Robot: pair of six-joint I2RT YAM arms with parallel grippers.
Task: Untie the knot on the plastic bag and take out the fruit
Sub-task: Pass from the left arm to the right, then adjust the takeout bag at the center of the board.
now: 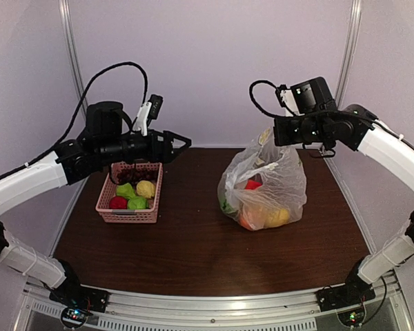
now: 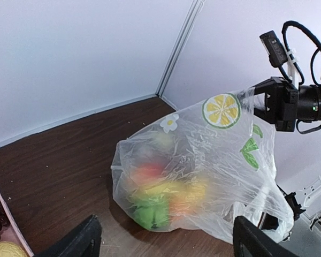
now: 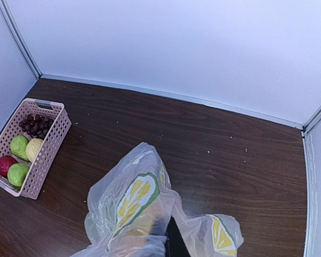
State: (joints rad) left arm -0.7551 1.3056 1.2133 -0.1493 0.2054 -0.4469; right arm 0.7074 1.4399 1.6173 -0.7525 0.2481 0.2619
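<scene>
The plastic bag (image 1: 265, 183) is thin, clear and crinkled, with a yellow lemon-slice print (image 2: 221, 110) and green leaf marks. It bulges at the bottom, where the fruit (image 1: 262, 215) shows through the film as blurred red, orange, yellow and green lumps. It stands on the bench (image 1: 193, 248) well to the right of the pink basket (image 1: 156, 196), with its upper film drawn up into a loose peak. The right gripper (image 2: 266, 103) is at that peak, on the side of the bag away from the basket. Its jaws are pressed together on a fold of the bag's top edge. The left gripper (image 1: 179, 143) hangs in the air above the basket's far right corner and points across at the bag, well apart from it. Its jaws are spread wide, holding and touching nothing.
</scene>
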